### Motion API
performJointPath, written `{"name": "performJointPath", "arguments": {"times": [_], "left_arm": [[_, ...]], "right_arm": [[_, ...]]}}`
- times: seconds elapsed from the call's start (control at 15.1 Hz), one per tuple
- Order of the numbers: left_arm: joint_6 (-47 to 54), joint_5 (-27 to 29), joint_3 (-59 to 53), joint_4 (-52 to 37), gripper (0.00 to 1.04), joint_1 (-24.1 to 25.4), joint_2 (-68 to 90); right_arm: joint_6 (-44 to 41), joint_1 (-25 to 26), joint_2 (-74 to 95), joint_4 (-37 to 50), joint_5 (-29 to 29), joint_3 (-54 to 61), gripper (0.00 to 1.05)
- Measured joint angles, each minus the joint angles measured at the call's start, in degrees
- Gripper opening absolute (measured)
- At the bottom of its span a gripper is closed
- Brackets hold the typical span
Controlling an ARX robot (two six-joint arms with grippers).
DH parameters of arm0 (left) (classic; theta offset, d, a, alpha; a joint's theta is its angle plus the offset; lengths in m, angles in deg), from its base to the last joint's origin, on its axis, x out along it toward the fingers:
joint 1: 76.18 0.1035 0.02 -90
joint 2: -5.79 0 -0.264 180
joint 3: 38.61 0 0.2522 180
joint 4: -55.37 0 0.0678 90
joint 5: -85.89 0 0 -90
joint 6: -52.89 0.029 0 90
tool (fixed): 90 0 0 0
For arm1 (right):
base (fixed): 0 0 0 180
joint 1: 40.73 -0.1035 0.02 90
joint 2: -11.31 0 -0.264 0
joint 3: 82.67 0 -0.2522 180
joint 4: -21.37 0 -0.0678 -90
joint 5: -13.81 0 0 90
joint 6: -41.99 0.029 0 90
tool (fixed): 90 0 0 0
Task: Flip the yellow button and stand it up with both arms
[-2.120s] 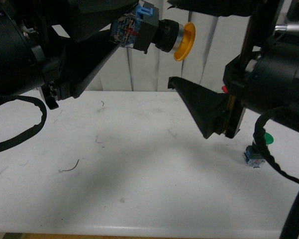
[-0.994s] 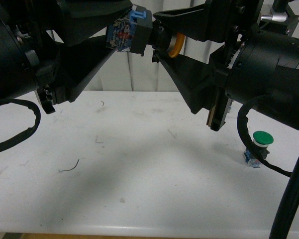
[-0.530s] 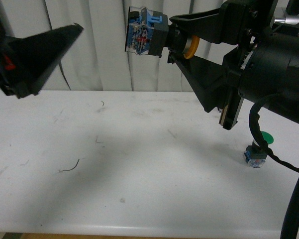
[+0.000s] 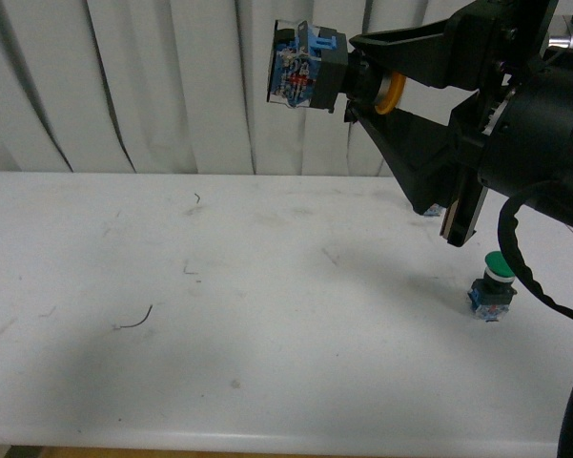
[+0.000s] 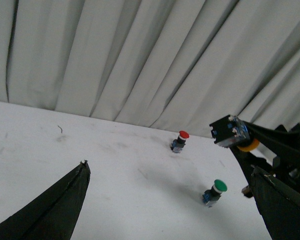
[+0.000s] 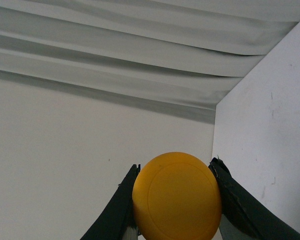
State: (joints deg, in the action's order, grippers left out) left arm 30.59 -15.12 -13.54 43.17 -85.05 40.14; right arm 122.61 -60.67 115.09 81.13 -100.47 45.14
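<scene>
- The yellow button (image 4: 315, 69) hangs sideways in the air, well above the white surface (image 4: 267, 363), with its blue-grey block pointing to the robot's left.
- The right end effector (image 4: 353, 76) is clamped around its collar and cap.
- The right wrist view shows only the round cap, face-on between two black fingers (image 6: 237, 205).
- The left end effector (image 5: 169, 167) appears only in its own wrist view, spread wide and empty.
- That view alone shows a red button (image 5: 179, 141) upright on the surface.
- A green button (image 4: 491, 286) stands below the right arm.

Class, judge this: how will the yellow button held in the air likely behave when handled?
The yellow button looks rigid, so the right gripper probably won't squash it. Its round cap may roll if laid sideways. Stood on its small boxy block, it could tip.
</scene>
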Motion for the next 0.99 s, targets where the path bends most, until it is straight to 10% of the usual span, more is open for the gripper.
{"name": "performJointPath", "arguments": {"times": [0.2, 0.4, 0.73, 0.99], "left_arm": [[9.7, 8.37, -0.59, 17.29, 0.98, -7.45, -18.62], [19.34, 29.07, -3.06, 25.66, 0.68, -10.6, -25.22], [21.29, 19.5, -6.67, 26.34, 0.06, 0.55, -29.73], [21.51, 10.99, -8.15, 26.4, 0.02, 8.57, -31.58]], "right_arm": [[-0.83, -0.37, 0.0, 0.0, 0.07, 0.07, 0.36], [-1.29, -0.68, 0.0, 0.0, 0.0, 0.24, 0.36], [-2.32, -0.72, -0.02, 0.0, 0.04, 0.61, 0.36], [-2.8, -0.68, -0.04, 0.04, 0.04, 0.94, 0.36]]}}
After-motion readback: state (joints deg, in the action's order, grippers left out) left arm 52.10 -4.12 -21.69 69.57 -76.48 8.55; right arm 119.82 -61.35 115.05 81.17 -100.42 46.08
